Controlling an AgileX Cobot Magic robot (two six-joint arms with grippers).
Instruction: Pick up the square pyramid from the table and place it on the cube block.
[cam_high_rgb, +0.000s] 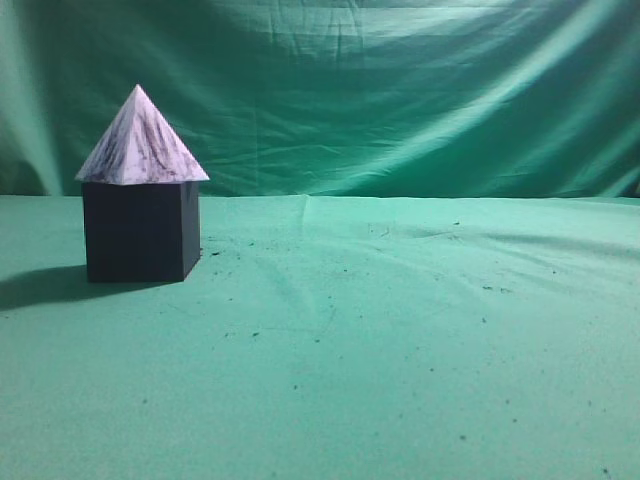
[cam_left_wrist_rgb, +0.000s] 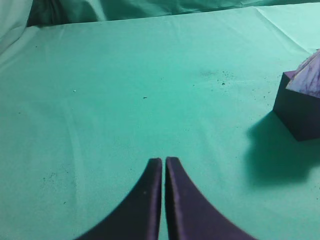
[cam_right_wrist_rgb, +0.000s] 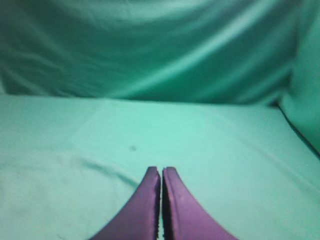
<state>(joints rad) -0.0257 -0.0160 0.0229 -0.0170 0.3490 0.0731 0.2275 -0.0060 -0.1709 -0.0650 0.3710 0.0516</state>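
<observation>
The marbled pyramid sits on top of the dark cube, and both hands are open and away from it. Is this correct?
Not quite: both hands are shut, not open. The left hand and right hand show this in the wrist views. The pyramid does sit on the cube.

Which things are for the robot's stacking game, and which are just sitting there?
For the game: pyramid, sitting on the cube.

Just there: green cloth, dark specks, and both shut grippers, left and right, holding nothing.
</observation>
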